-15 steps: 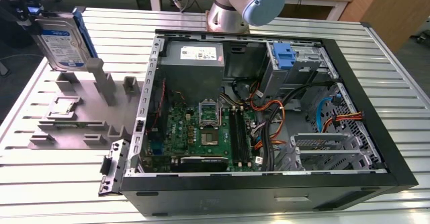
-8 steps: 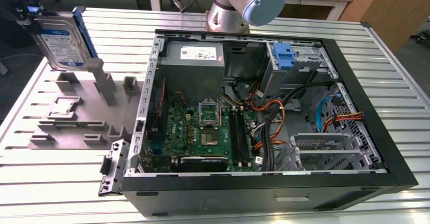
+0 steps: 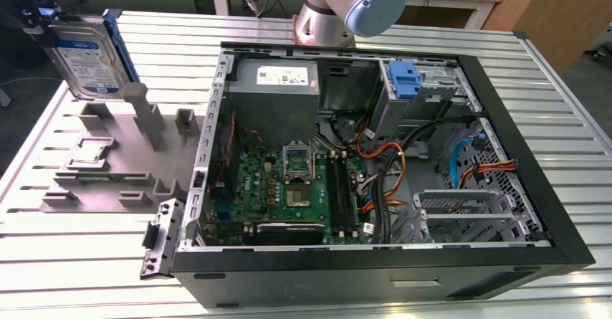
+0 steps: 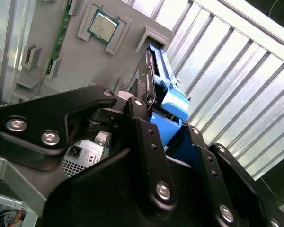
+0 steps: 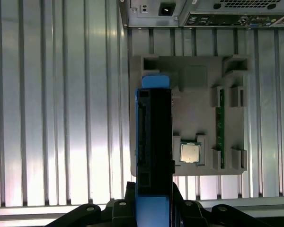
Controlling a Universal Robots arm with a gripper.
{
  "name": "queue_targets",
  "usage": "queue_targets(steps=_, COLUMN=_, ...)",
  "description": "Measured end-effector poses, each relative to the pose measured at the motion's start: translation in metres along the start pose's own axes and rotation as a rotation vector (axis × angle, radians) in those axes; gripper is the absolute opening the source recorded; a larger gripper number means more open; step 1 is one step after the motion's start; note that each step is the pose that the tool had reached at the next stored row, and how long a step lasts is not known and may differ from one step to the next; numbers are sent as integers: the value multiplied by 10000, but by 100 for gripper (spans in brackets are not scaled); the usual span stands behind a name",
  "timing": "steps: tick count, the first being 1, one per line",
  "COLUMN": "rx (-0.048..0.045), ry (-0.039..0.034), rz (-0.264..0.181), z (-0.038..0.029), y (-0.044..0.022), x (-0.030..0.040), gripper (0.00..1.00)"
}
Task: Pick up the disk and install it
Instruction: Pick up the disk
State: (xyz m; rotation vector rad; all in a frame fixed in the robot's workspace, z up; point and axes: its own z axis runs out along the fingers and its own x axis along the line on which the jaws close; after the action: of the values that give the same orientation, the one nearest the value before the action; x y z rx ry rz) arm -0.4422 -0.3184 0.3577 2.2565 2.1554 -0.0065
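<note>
Clamping entry: gripper (image 3: 44, 25), jaws closed on the upper end of the disk (image 3: 86, 55).

- Disk: held upright with its label facing the camera, at ten o'clock in the exterior view. It appears lifted off the grey fixture plate (image 3: 115, 190) and touches nothing but the gripper. The first wrist view shows it edge-on (image 5: 154, 132) between the fingers (image 5: 182, 208). The second wrist view shows the blue carrier rail (image 4: 173, 101) standing proud of the clamp.
- Fixture plate: holds a processor chip (image 5: 190, 152) and a memory stick (image 5: 220, 125), each seated in its own pocket, just beside the hanging disk.
- Computer case (image 3: 574, 254): open, at three o'clock from the disk and well apart from it. Inside are the power supply (image 3: 277, 79) at eleven o'clock, an upright blue bracket (image 3: 406, 82) at one o'clock and orange cables (image 3: 383, 161) near centre.
- Slatted table (image 3: 57, 262): carries both the plate and the case.

Handling note (judgement): the grip looks narrow against a tall, heavy load, so steady travel should prevent swing. Keep the disk plumb and its lower edge above the plate's posts and the case wall. Keep the rails square to any slot and clear of the cables.
</note>
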Motion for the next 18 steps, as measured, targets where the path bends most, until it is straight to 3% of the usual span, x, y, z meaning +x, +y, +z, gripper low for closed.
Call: queue_targets(steps=18, rx=2, ry=25, rz=0, z=-35, y=0, x=-1, gripper=37)
